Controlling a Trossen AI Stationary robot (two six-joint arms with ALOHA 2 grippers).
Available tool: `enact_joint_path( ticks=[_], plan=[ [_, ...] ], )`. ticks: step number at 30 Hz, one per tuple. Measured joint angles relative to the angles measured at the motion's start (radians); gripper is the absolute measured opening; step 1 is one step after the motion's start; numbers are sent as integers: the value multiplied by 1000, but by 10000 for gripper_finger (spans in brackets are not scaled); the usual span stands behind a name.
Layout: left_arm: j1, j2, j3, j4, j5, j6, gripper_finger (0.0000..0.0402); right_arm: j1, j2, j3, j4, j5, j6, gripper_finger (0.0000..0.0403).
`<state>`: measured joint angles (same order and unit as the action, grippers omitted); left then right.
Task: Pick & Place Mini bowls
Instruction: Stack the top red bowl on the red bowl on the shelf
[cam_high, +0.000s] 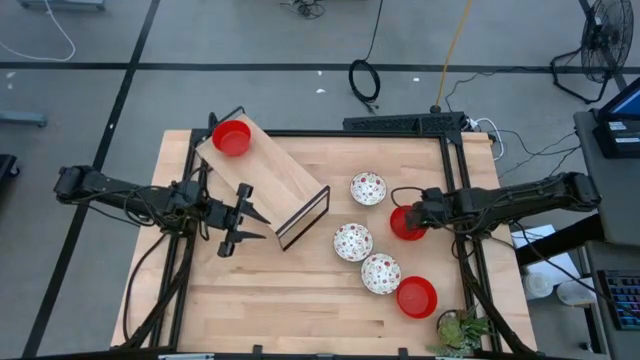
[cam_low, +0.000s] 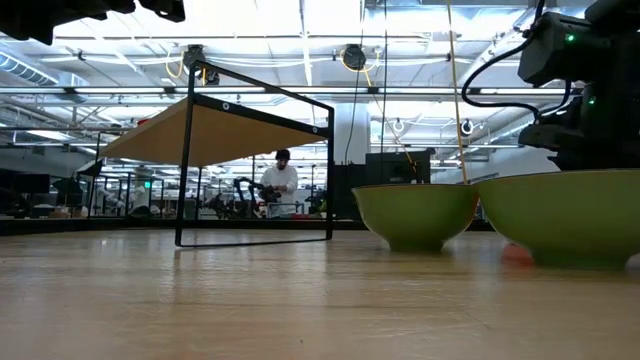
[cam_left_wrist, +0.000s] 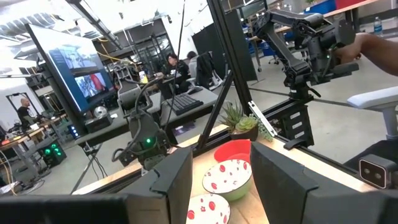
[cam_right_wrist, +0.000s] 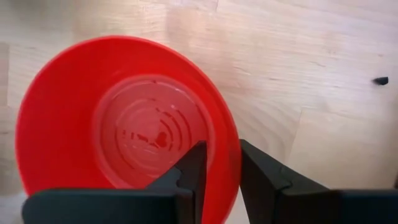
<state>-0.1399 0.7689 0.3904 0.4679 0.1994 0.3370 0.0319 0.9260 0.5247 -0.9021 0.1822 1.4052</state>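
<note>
From above, one red bowl (cam_high: 231, 138) already sits on top of the small wooden shelf (cam_high: 262, 178) at the left of the counter (cam_high: 300, 300). Five mini bowls are not yet on it: three patterned bowls (cam_high: 353, 241) in a loose column, a second red bowl (cam_high: 416, 297) near the counter's front right corner, and a third red bowl (cam_high: 403, 224), which the right claw (cam_high: 418, 214) has reached. The left claw (cam_high: 250, 222) hangs just in front of the shelf, its fingers apart and holding nothing.

At counter height, the shelf frame (cam_low: 255, 165) stands on the left and two bowls (cam_low: 416, 214) show green undersides on the right.

Past the left wrist, patterned bowls (cam_left_wrist: 227, 176) and a red one (cam_left_wrist: 233, 150) lie ahead.

At the right wrist, the right claw (cam_right_wrist: 216, 168) is open around the rim of the red bowl (cam_right_wrist: 124, 124), one finger inside and one outside. Judging by this, about one sixth is done and the second pick is under way.
</note>
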Motion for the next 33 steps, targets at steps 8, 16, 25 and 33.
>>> enact_joint_path(
  ticks=[8,16,25,33],
  plan=[
    [0,0,0,0,0,0,166,0,2,0,-15,3,-4,73],
    [0,0,0,0,0,0,166,0,2,1,-15,30,-13,38],
    [0,0,0,0,0,0,166,1,1,2,51,111,-164,3],
    [0,0,0,0,0,0,166,1,-70,22,263,174,-404,1]
  ],
)
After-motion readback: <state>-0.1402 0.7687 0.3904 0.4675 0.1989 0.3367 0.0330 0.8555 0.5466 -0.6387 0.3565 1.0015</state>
